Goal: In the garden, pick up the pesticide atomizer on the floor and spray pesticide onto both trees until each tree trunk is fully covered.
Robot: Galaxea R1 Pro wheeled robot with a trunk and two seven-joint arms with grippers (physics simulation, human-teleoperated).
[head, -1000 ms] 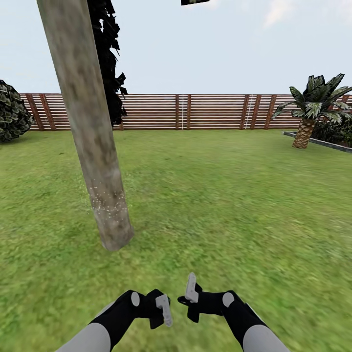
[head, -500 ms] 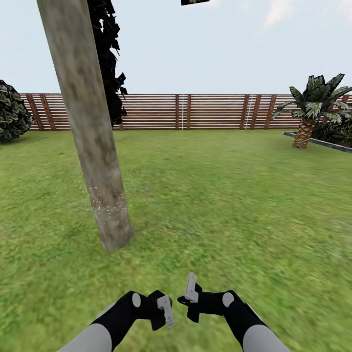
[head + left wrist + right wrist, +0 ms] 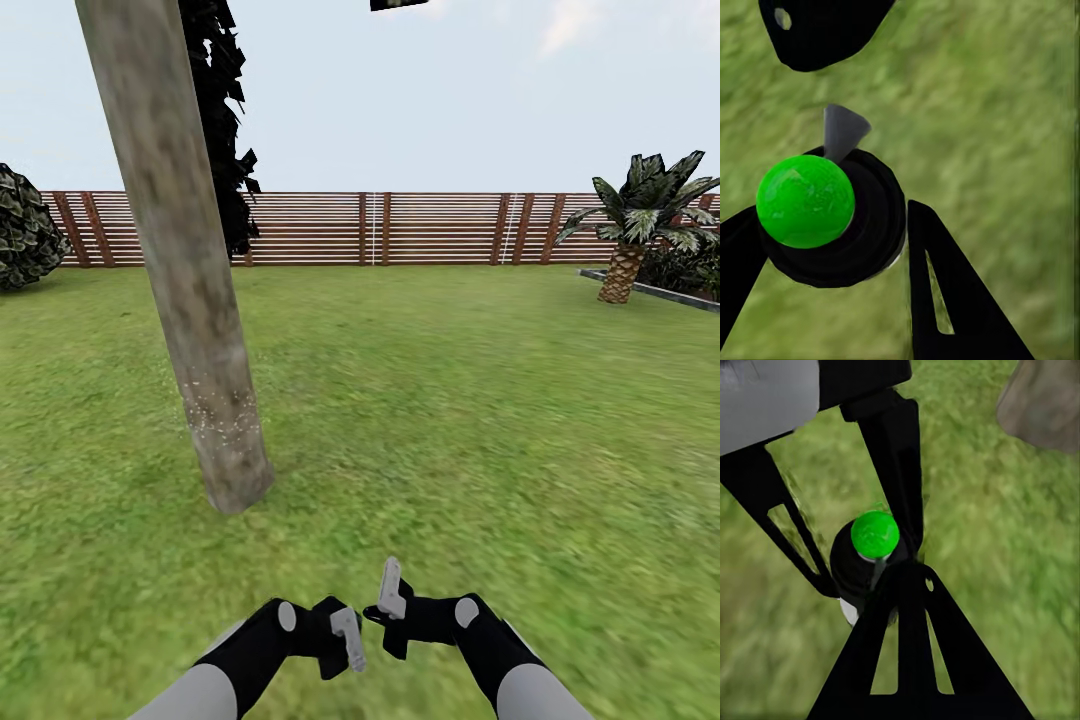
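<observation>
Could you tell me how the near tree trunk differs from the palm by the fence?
The trunk is thick, smooth, mottled beige-grey and runs bare out of the picture's top; the palm is short, with a scaly brown stem and fronds in full view. The trunk stands close, with white specks low down; the palm stands far off at the right. Both rise from the lawn.

Open lawn (image 3: 480, 400) ahead and rightward; thick tree trunk (image 3: 190, 290) as sole obstacle, front-left.
</observation>
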